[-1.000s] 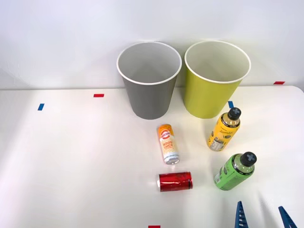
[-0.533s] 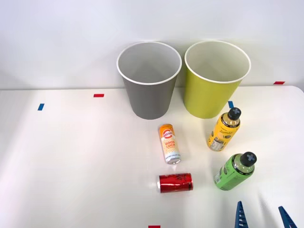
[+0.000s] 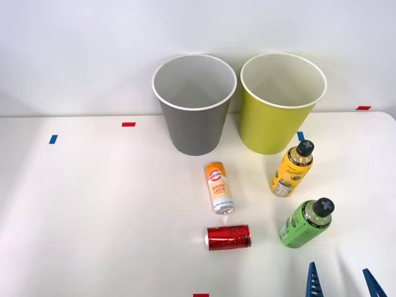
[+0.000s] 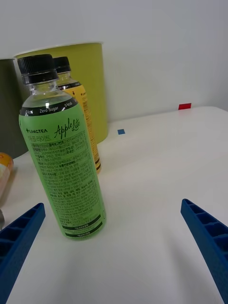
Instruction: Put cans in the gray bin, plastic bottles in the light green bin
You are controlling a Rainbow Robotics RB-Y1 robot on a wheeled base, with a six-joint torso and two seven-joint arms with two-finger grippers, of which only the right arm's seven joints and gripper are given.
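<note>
The white table carries everything. At its far edge stand the tall round tapered gray bin with a white rim and, just beside it on the right, the equally tall yellow-green bin with a white rim, both upright. In front of the green bin stands the plastic bottle with a yellow-orange label and black screw cap; nearer the robot stands the green-labelled plastic bottle with a black cap. In front of the gray bin lies the slim orange-and-white metal can, and nearer still the shorter shiny red can on its side. The right end effector, blue and ribbed, is spread wide and holds nothing, near the green-labelled bottle.
</note>
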